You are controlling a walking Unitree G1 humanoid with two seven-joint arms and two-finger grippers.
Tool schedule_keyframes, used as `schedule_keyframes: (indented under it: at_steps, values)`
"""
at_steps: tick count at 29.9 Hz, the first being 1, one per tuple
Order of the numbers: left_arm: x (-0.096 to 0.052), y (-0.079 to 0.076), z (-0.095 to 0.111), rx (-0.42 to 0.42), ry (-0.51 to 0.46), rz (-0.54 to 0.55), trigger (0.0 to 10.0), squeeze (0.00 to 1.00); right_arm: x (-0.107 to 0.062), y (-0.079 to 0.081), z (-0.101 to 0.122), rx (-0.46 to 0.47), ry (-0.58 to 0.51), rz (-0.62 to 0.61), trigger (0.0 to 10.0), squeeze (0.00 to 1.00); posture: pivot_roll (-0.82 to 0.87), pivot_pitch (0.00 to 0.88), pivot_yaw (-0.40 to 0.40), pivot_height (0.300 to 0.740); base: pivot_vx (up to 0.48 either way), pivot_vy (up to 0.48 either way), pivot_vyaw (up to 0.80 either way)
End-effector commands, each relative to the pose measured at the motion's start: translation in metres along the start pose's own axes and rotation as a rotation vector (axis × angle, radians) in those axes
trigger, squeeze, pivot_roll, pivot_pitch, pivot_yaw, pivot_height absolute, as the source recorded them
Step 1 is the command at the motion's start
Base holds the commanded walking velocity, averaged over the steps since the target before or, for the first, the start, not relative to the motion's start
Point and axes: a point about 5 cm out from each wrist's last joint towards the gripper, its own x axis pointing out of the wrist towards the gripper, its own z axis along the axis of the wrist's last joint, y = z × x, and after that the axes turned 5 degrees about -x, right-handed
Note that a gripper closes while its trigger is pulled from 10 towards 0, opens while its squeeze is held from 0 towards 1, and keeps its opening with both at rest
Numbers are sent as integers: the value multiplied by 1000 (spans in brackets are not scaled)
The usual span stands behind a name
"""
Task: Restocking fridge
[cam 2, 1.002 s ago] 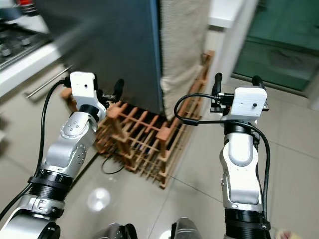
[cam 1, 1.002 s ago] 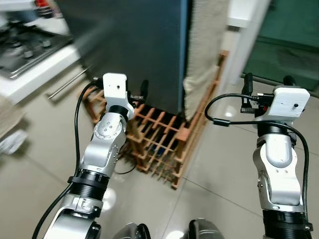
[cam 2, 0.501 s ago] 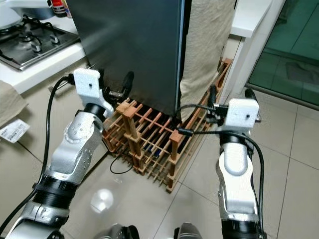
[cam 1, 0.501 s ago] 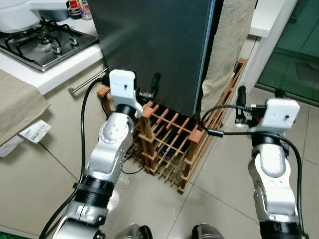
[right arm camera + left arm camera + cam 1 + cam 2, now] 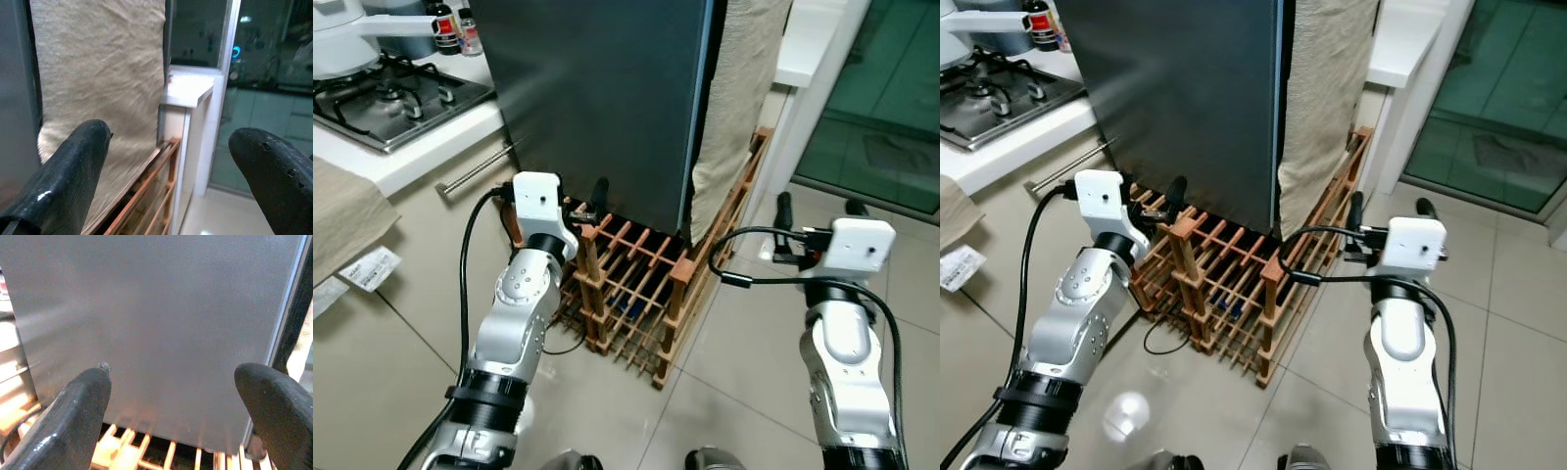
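The fridge (image 5: 607, 98) is a tall dark grey box straight ahead with its door shut. My left gripper (image 5: 171, 396) is raised in front of the fridge's lower part, open and holding nothing; its fingers (image 5: 600, 191) point at the grey door. My right gripper (image 5: 819, 209) is held up to the right of the fridge, open and empty. In the right wrist view its fingertips (image 5: 83, 147) frame a beige cloth (image 5: 102, 83) that hangs along the fridge's right side.
A wooden lattice rack (image 5: 636, 294) stands on the tiled floor at the fridge's foot, right under my left gripper. A gas hob (image 5: 391, 93) on a white counter is at the left. A white ledge (image 5: 813, 59) and green glass door (image 5: 891, 98) are at the right.
The whole picture has shifted and sharpened, so the camera has moved; the fridge and rack now sit more central. Both arms stay raised with fingers open.
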Motion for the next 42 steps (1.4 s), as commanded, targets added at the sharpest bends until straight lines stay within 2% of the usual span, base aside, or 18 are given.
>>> schedule_keyframes:
  at_steps: [1, 3, 4, 5, 6, 9, 11, 14, 16, 17, 19, 20, 22, 26, 29, 31, 37, 42]
  values:
    - [0, 8, -10, 8, 56, 28, 10000, 0, 1, -2, -9, 22, 48, 0, 10000, 259, -164, 0, 55, 732, 0, 0, 0]
    - [-1, 14, -26, -12, 128, 44, 10000, 0, 1, -4, -21, 18, 102, -2, 10000, 290, -164, 0, 59, 732, 0, 0, 359]
    - [-1, 14, -26, -12, 128, 44, 10000, 0, 1, -4, -21, 18, 102, -2, 10000, 290, -164, 0, 59, 732, 0, 0, 719]
    - [-4, 23, -46, -35, 212, 73, 10000, 0, -1, -8, -38, 17, 171, -7, 10000, 325, -164, 0, 58, 732, 0, 0, 681]
    - [-4, 23, -46, -35, 212, 73, 10000, 0, -1, -8, -38, 17, 171, -7, 10000, 325, -164, 0, 58, 732, 0, 0, 681]
    - [-16, 36, -76, 2, 343, 114, 10000, 0, -7, -8, -62, -13, 267, 24, 10000, 349, -167, 0, 59, 732, 0, 0, 662]
    - [-19, 38, -81, 1, 364, 129, 10000, 0, -8, -8, -65, -20, 276, 27, 10000, 353, -167, 0, 59, 732, 0, 0, 644]
    - [-29, 49, -103, 1, 493, 185, 10000, 0, -12, -3, -81, -43, 347, 82, 10000, 365, -161, 0, 54, 732, 0, 0, 596]
    - [-31, 53, -109, -11, 529, 221, 10000, 0, -13, -1, -87, -45, 370, 96, 10000, 365, -159, 5, 52, 732, 0, 0, 584]
    - [-32, 56, -111, -16, 543, 244, 10000, 0, -14, 0, -90, -40, 383, 103, 10000, 373, -158, 5, 52, 732, 0, 0, 581]
    - [-33, 69, -105, -49, 476, 373, 10000, 0, -14, 1, -94, -37, 402, 109, 10000, 388, -159, 7, 52, 732, 0, 0, 587]
    - [-33, 73, -105, -61, 473, 400, 10000, 0, -14, 1, -95, -31, 407, 110, 10000, 396, -159, 7, 52, 732, 0, 0, 581]
    - [-36, 75, -110, -51, 509, 420, 10000, 0, -14, 1, -99, -13, 426, 105, 10000, 412, -156, 9, 52, 732, 0, 0, 578]
    - [-40, 70, -122, -20, 579, 383, 10000, 0, -17, -2, -109, 8, 472, 97, 10000, 451, -155, 12, 52, 732, 0, 0, 556]
    - [-41, 70, -125, -22, 595, 387, 10000, 0, -17, -3, -111, 14, 484, 96, 10000, 467, -154, 13, 50, 732, 0, 0, 535]
    - [-44, 68, -132, -3, 658, 368, 10000, 0, -19, -2, -115, 9, 501, 104, 10000, 478, -154, 13, 49, 732, 0, 0, 531]
    - [-46, 76, -133, -57, 648, 459, 10000, 0, -19, 1, -121, -13, 529, 135, 10000, 506, -163, 10, 54, 732, 0, -99, 527]
    - [-60, 75, -144, -117, 684, 562, 10000, 0, -18, 6, -125, -29, 553, 152, 10000, 522, -154, 17, 50, 732, 0, -439, 526]
